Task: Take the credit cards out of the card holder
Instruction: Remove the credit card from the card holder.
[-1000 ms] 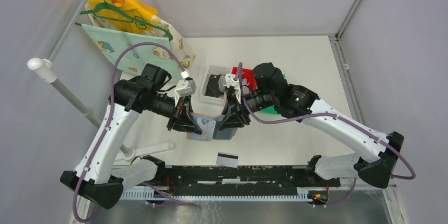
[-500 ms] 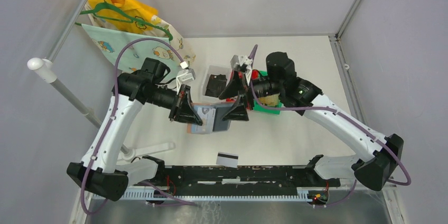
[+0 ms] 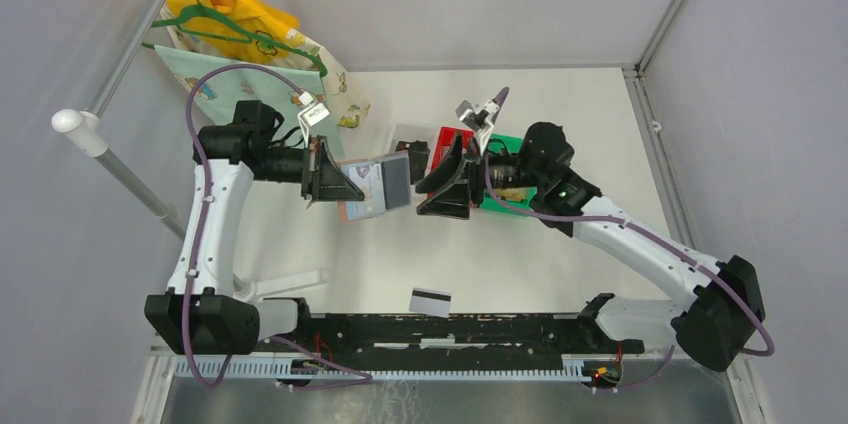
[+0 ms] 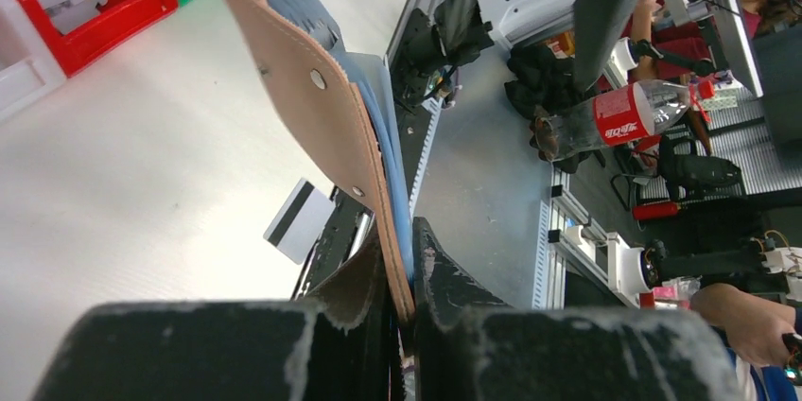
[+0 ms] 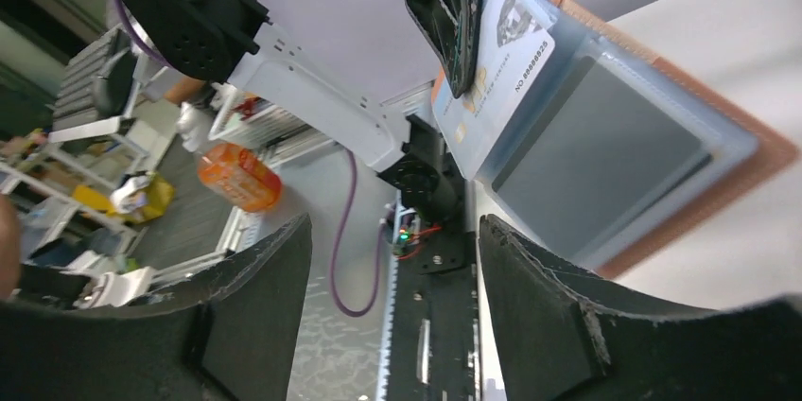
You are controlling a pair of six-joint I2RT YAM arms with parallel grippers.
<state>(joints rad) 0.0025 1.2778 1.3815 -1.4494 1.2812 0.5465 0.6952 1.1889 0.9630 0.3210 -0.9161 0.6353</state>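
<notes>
Left wrist view: the left gripper (image 4: 401, 273) has its two black fingers pinched tight on one edge of the reddish-brown, leather-like folding card holder (image 4: 317, 113). The brown outer side is turned toward the white table (image 4: 123, 165) and the light blue pockets face the other way.

In the top external view the holder is spread open with its inside upward, held between the two arms. The right gripper (image 3: 425, 199) sits just beside its free edge.

The right wrist view shows that gripper's fingers (image 5: 567, 306) spread wide with nothing between them. The open holder lies beyond them. Its clear pocket holds a pale card printed with digits (image 5: 511, 42), partly under the left gripper's fingertips. A plain grey card (image 5: 596, 150) fills the neighbouring pocket.

A white plastic card with a black magnetic stripe (image 3: 430, 301) lies flat on the table near its front edge, well apart from the holder. Behind the right gripper stand a red plastic bin (image 3: 455, 136) and a green plastic bin (image 3: 515, 206).
</notes>
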